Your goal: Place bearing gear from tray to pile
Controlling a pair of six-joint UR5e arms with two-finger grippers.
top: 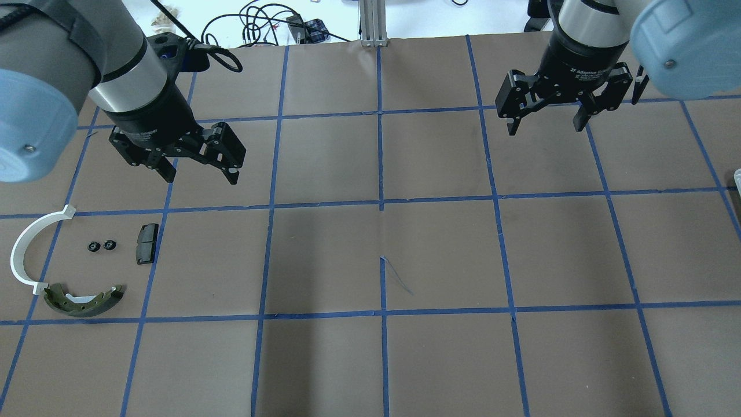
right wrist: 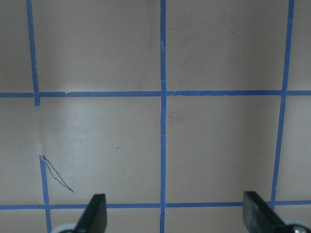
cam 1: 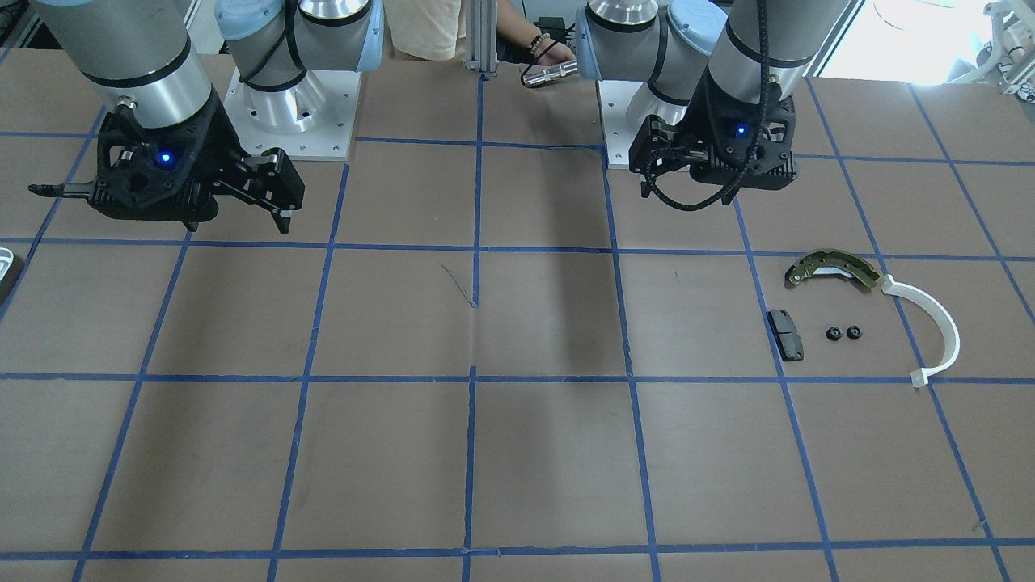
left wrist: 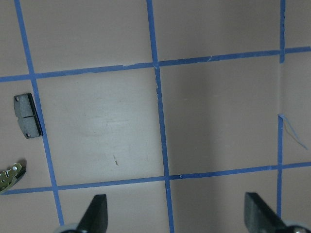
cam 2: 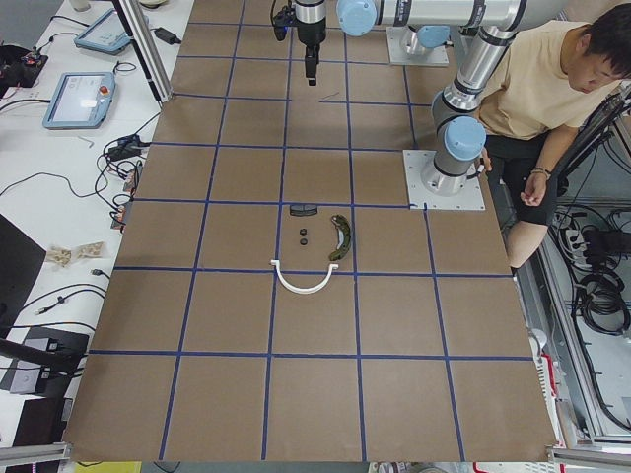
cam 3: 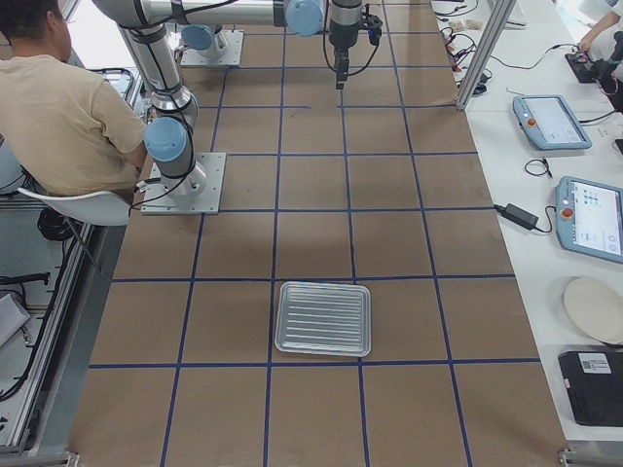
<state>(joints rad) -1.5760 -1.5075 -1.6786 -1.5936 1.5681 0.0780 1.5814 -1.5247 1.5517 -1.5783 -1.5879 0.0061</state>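
Note:
The pile lies on the table's left side: an olive brake shoe (top: 84, 300), a white plastic arc (top: 26, 249), a dark pad (top: 147, 243) and two small black bearing gears (top: 92, 247) (top: 109, 245) side by side between arc and pad. The gears also show in the front view (cam 1: 842, 332). The metal tray (cam 3: 323, 318) lies far to the right; nothing shows in it. My left gripper (top: 202, 176) is open and empty, above and beyond the pad. My right gripper (top: 545, 128) is open and empty over bare table.
Blue tape lines grid the brown table. A person (cam 2: 552, 99) sits behind the arm bases. Tablets and cables lie on the white bench (cam 3: 574, 195) beyond the table. Only the tray's corner (top: 738, 179) shows in the overhead view.

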